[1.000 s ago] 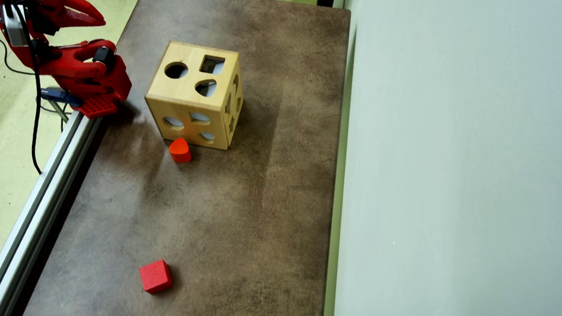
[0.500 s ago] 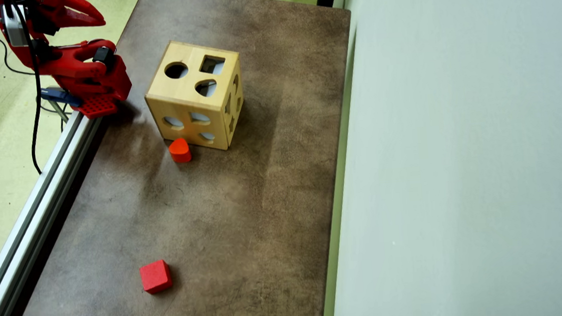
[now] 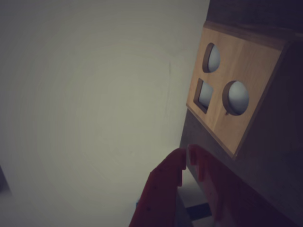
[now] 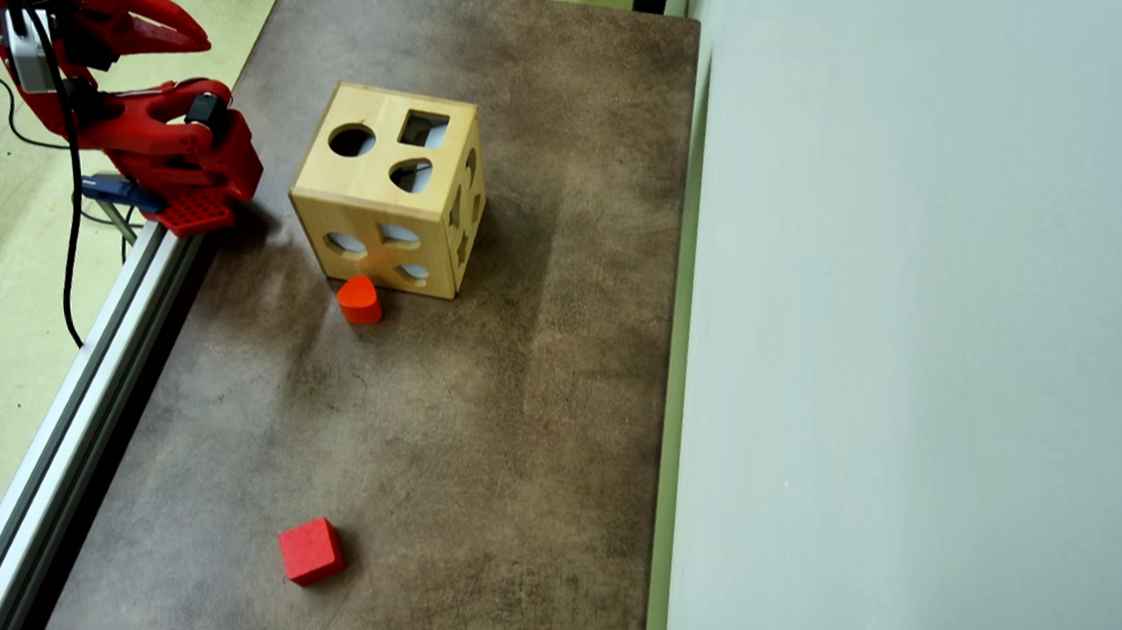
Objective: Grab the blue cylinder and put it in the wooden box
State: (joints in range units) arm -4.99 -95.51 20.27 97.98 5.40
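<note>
In the overhead view, your red arm is folded at the upper left corner of the desk (image 4: 449, 414), with its hand (image 4: 188, 34) raised beyond the desk's left edge. In the wrist view, the hand (image 3: 187, 153) shows its two red fingertips touching, so read it as closed with nothing between them.

The wooden box (image 4: 392, 203) stands upright on the desk just right of the arm base. Its top face carries a round, a square and a half-round cut-out. The wrist view shows the wooden box (image 3: 236, 90) at the right, tilted in frame.

You cannot locate the blue cylinder in either view.

An orange-red rounded block (image 4: 359, 300) sits just beside the box's near face. A red cube (image 4: 310, 551) lies well apart, toward the lower left.
</note>
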